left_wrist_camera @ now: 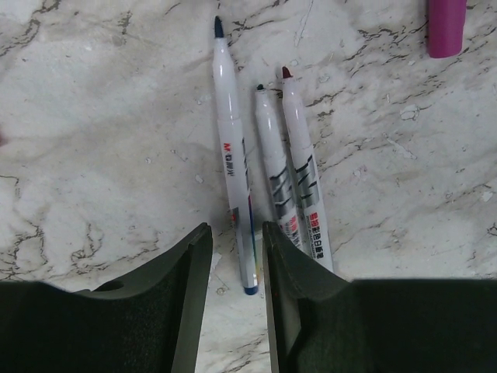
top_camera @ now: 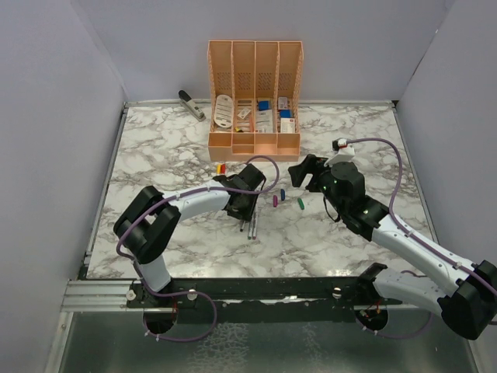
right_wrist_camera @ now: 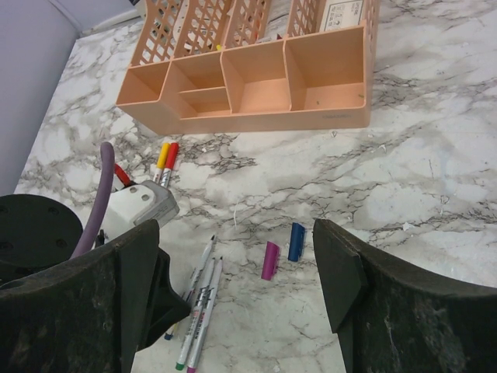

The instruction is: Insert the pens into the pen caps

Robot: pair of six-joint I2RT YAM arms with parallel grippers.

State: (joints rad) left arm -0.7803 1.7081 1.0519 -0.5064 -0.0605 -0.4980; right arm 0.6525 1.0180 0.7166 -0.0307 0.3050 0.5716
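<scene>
While I watch through the left wrist camera, the left gripper (left_wrist_camera: 237, 229) stands with its two black, rough-surfaced fingers a little apart. The back end of the blue-tipped pen (left_wrist_camera: 233, 155) lies between them on the marble table (left_wrist_camera: 93, 140), which is white with grey veins. I see a thin gap between this barrel and the left-side finger, so the jaws are released and not pressing on it. The barrel is slim, round and glossy white with printed letters, and it runs straight forward from the jaws. Just ahead of the right-side finger lie the middle pen (left_wrist_camera: 272, 167), with a dark green tip, and the third pen (left_wrist_camera: 301, 163), with a dark reddish tip; the two touch each other. Far ahead and to the right of these jaws is the purple cap (left_wrist_camera: 446, 27), a smooth stubby tube.

The right gripper (right_wrist_camera: 237, 233) holds its jaws wide apart with nothing in them. Ahead of it, between the lines of its fingers, the purple cap and the blue cap (right_wrist_camera: 296, 242) lie close together. Ahead and left of these jaws, two pens wear the yellow cap (right_wrist_camera: 162, 151) and the red cap (right_wrist_camera: 171, 151). Further ahead is the orange organiser (right_wrist_camera: 248, 116), plastic with box compartments and lattice walls. In the top view the green cap (top_camera: 300, 203) lies just beside the right jaws.
</scene>
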